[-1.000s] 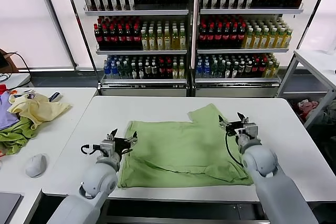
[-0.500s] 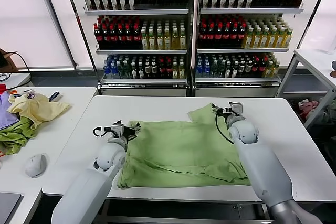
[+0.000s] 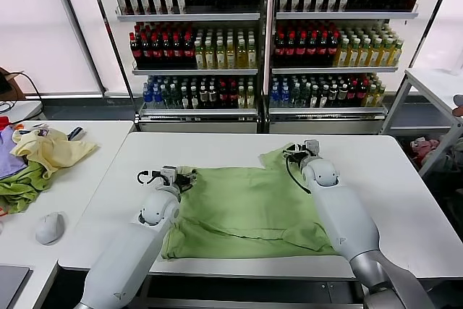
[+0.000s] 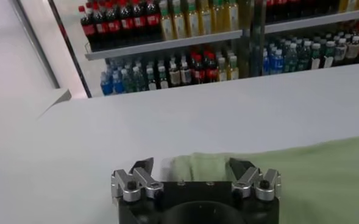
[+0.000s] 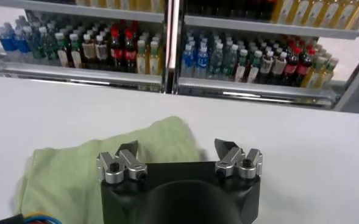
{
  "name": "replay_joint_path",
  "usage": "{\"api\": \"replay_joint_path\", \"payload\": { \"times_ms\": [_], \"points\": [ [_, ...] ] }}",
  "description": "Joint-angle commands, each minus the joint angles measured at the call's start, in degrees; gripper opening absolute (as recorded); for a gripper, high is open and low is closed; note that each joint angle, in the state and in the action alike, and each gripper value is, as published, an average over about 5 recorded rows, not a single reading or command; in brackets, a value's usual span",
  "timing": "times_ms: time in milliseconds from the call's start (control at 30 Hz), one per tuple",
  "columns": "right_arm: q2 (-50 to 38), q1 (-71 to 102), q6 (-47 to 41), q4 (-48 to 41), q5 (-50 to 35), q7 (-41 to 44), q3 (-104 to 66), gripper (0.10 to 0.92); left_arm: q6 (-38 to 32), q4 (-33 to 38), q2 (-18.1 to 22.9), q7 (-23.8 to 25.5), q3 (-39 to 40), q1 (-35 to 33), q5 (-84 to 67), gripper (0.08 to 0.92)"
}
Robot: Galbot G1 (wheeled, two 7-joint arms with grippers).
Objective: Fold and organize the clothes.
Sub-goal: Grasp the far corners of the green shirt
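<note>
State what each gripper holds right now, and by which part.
Nothing is held. The left gripper stands open at the green shirt's far left corner, the right gripper open over its far right sleeve.

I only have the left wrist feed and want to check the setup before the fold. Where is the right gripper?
Observer: The right gripper is at the shirt's far right sleeve, fingers open, holding nothing.
Operator: And my left one, relative to the whole shirt?
Observer: The left gripper is open at the shirt's far left corner; the head view shows the body spread flat on the table toward the robot.
Operator: Anything else nearby?
Observer: A second table on the robot's left holds a yellow garment and a darker green cloth.
</note>
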State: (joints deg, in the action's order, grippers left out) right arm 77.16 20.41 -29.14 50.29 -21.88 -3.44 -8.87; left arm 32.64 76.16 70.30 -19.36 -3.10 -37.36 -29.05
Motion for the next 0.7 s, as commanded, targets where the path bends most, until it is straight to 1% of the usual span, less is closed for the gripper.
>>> {"api": "replay_joint_path", "payload": {
  "times_ms": [33, 100, 300, 433, 533, 700],
  "points": [
    [1.60, -1.23, -1.29, -5.19, -0.38, 0.95, 0.34, 0.782, 0.68, -1.62, 0.09, 0.66, 0.87, -0.20, -1.34, 0.805],
    [1.50, -0.90, -1.58, -4.87, -0.98, 1.07, 0.44, 0.725, 0.69, -0.87, -0.24, 0.95, 0.99, -0.65, -1.94, 0.771],
    [0.70, 0.46, -1.91, -2.06, -2.21, 1.21, 0.79, 0.555, 0.68, 0.38, -1.04, 1.80, 0.98, -1.65, -4.00, 0.603],
    [-0.53, 1.89, -1.87, 1.05, -2.61, 1.38, 1.27, 0.467, 0.53, 1.22, -1.61, 2.01, 0.66, -2.29, -5.11, 0.481],
    [-1.79, 3.43, -1.62, 4.28, -2.67, 1.49, 1.51, 0.409, -0.38, 2.78, -2.13, 1.93, 0.34, -3.09, -5.40, 0.395],
    [-4.55, 7.20, -0.90, 13.61, -3.21, 1.35, 1.08, 0.320, -3.31, 9.16, -4.10, 1.90, -0.23, -5.82, -5.71, 0.256]
  ]
}}
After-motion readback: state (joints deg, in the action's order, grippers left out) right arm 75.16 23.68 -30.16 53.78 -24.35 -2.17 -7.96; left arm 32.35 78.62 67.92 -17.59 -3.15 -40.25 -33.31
